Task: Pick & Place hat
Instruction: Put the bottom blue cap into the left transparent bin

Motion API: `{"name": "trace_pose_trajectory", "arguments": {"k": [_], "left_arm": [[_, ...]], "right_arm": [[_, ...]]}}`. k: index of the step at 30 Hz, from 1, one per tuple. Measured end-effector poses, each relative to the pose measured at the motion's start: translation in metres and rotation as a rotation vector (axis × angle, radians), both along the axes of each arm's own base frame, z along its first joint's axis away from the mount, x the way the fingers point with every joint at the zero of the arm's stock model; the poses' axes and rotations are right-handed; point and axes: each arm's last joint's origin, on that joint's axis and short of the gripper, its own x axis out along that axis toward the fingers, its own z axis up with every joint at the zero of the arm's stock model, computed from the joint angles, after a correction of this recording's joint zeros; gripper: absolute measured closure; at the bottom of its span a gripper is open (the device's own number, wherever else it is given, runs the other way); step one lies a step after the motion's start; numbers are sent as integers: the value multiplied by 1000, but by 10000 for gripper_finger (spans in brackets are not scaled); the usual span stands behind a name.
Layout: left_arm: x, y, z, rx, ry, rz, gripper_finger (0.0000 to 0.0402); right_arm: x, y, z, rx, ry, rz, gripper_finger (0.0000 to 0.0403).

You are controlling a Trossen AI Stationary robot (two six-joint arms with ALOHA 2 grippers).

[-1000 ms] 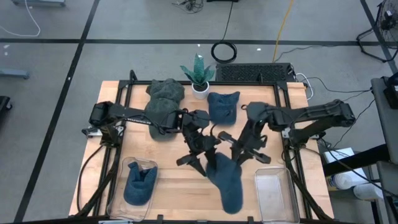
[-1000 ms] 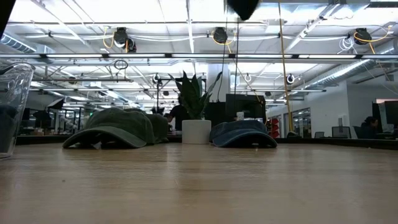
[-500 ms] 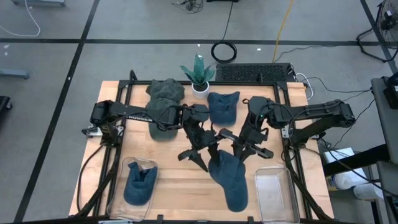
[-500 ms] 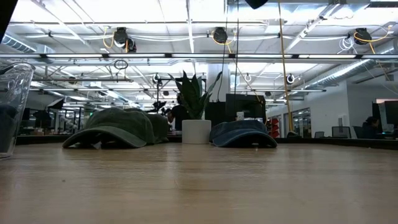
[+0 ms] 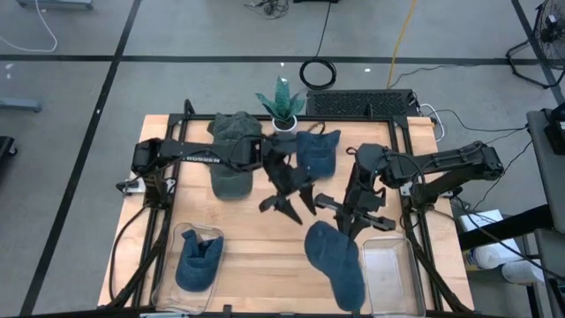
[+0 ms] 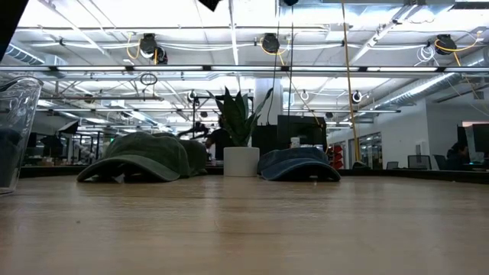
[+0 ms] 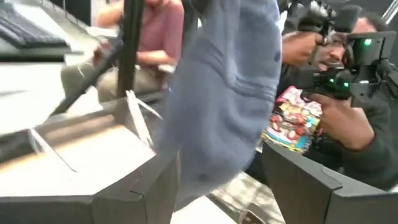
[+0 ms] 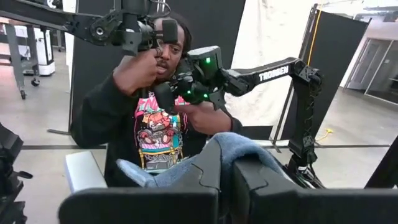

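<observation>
blue denim hat (image 5: 337, 263) hanging from the right gripper (image 5: 351, 217), clamped tight on its crown edge, down at about five o'clock on the wooden table (image 5: 256, 256), brim end just left of the clear empty bin (image 5: 388, 274) at the five o'clock corner; in the right wrist view, same blue fabric (image 8: 239, 144) pinched between shut fingers (image 8: 208, 165), with a person in a printed shirt (image 8: 155, 134) beyond

left gripper (image 5: 287, 201) near the table's centre, fingers spread partway and gripping nothing, just beside the right gripper but apart from the hat; from the left wrist view, hanging hat (image 7: 227, 93) filling the middle, between and beyond the dark fingers (image 7: 298, 180)

elsewhere: second blue hat (image 5: 316, 150) at twelve o'clock, touching the potted plant (image 5: 282, 106); green hat (image 5: 233, 152) at eleven o'clock; another blue hat (image 5: 198, 263) inside the clear bin (image 5: 185, 235) at seven o'clock
</observation>
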Motion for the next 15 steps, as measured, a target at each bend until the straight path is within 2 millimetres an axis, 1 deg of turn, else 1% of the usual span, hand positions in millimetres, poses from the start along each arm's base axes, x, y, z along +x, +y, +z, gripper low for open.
{"name": "trace_pose_trajectory", "arguments": {"k": [1,3,6,8,13,15], "left_arm": [[2,-1,1,-6,-22,-12,170],[5,-8,1,-35,-48,-70,170],[7,-18,-2,-72,-9,-126,170],[7,-18,-7,-77,36,-137,170],[13,-21,-19,-70,48,-150,170],[15,-21,-19,-72,28,-151,170]], "right_arm": [[0,0,0,0,0,5,403],[2,-2,-1,-1,5,0,403],[4,-3,-4,0,29,-5,403],[4,-4,-4,0,30,-8,403],[4,-5,-2,-3,-9,-13,403],[4,-6,-1,0,-16,-14,403]]}}
